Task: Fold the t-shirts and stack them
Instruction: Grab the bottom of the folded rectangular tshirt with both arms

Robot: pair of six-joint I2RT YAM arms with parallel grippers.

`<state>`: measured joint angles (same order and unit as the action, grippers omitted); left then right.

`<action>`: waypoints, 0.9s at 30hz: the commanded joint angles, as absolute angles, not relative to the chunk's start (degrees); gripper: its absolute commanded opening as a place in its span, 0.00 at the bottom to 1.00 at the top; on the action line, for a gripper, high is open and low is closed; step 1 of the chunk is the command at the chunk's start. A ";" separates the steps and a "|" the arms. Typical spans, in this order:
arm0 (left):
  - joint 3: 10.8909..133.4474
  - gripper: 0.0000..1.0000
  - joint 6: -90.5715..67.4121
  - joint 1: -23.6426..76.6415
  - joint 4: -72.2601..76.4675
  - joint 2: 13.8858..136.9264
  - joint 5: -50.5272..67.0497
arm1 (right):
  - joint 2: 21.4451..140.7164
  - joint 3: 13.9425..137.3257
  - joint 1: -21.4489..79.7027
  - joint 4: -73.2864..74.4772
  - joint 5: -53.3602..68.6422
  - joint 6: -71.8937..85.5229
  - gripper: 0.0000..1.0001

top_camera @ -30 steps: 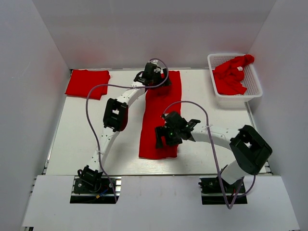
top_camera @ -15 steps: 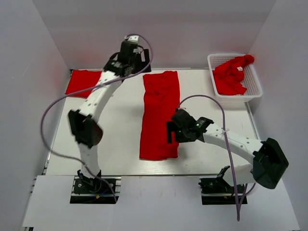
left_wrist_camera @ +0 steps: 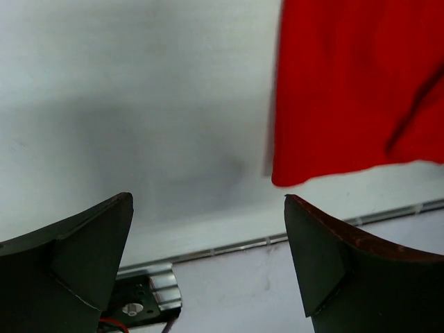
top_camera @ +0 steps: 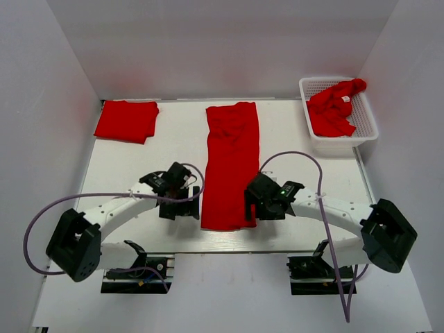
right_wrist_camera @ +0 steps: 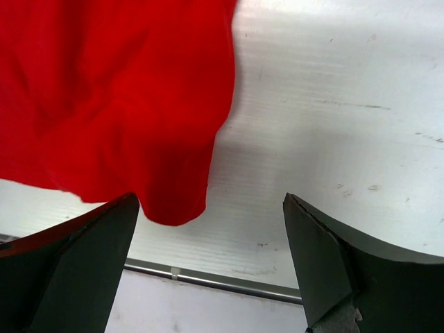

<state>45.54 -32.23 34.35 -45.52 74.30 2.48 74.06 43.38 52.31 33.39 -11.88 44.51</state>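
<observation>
Only the t-shirt (top_camera: 329,114) in the basket (top_camera: 343,145) shows a white label (top_camera: 345,99).

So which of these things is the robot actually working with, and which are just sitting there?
Part of the job:
long shirt, laid out mid-table
left hand and right hand, both open

Just there:
folded shirt, far left corner
crumpled shirt, far right
white basket holding the crumpled shirt
purple cable
</observation>
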 commanded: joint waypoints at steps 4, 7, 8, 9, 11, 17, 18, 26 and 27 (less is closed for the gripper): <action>42.10 1.00 -38.41 39.54 -41.75 68.38 2.82 | 76.56 43.33 55.02 33.13 -15.55 51.93 0.90; 43.50 1.00 -39.02 41.74 -41.22 70.22 0.88 | 76.20 42.10 55.37 32.96 -17.49 54.58 0.90; 44.64 1.00 -39.02 42.79 -40.70 72.31 -0.08 | 76.03 42.01 55.37 32.78 -18.19 55.36 0.90; 44.65 1.00 -39.02 42.80 -39.65 73.55 -0.61 | 76.20 42.19 55.46 32.61 -18.37 55.46 0.90; 46.22 1.00 -39.02 43.59 -39.03 76.01 -0.62 | 76.46 42.63 55.72 33.13 -19.50 56.16 0.90; 46.85 1.00 -40.33 46.76 -37.97 81.29 -2.19 | 78.57 42.54 55.63 35.68 -20.39 58.18 0.90; 46.85 1.00 -40.86 47.37 -37.97 81.30 -2.98 | 78.57 42.19 55.72 35.68 -20.22 58.44 0.90; 46.22 0.89 -43.51 51.06 -37.79 88.94 -5.35 | 81.47 41.22 55.72 34.89 -18.38 57.22 0.82; 46.23 0.85 -44.46 51.76 -37.79 90.42 -5.36 | 81.74 41.31 55.64 34.72 -18.11 57.13 0.79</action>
<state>46.70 -42.17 50.48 -39.59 86.63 -4.08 80.75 41.56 55.31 33.91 -18.00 56.47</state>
